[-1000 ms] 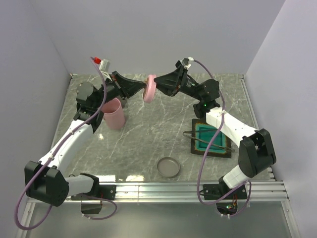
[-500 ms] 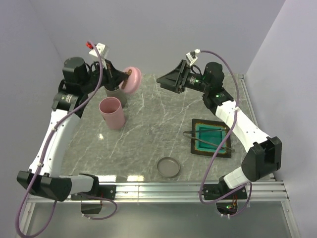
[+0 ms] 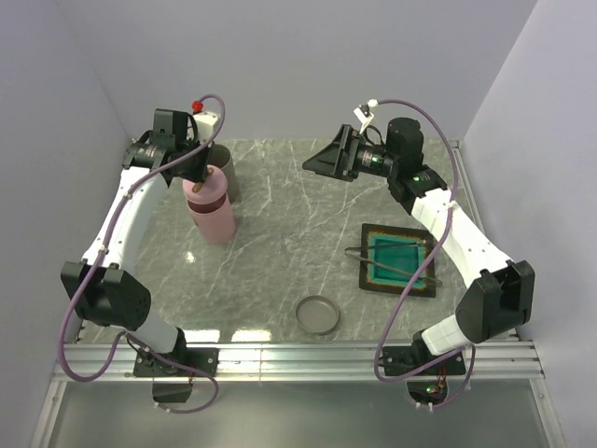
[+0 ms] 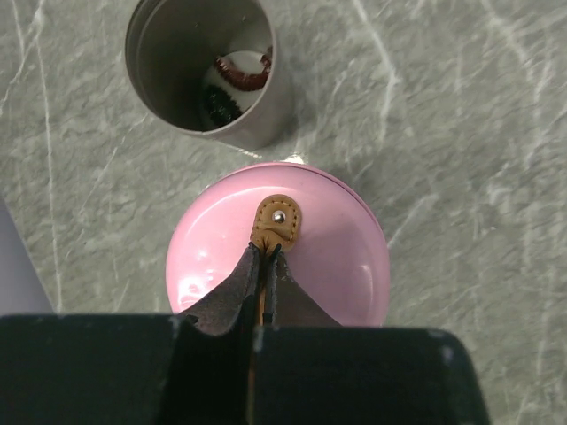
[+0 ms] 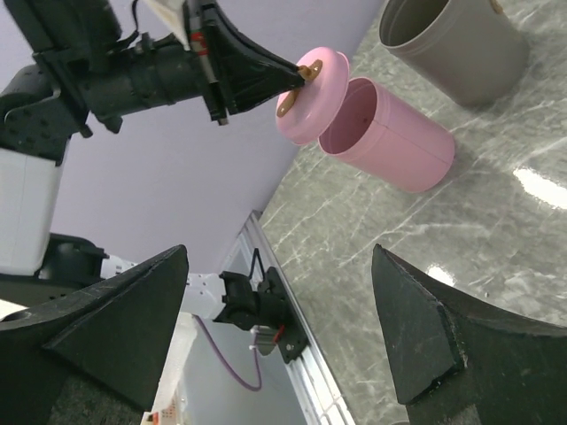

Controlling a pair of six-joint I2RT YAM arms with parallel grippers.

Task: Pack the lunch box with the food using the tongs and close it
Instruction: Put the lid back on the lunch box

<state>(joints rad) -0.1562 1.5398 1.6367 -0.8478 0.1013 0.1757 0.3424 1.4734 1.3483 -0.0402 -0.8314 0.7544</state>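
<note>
L pincer (image 4: 263, 258) above marble table (image 4: 461, 106); lilac walls (image 3: 308, 65).

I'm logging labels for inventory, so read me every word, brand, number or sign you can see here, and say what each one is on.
No text can be read.
Pink lid, its tan tab, pink cup, grey cup, round grey lid, teal tray: no print on any.
White part at the lower left of the right wrist view: small orange marks, too blurred to read.
</note>
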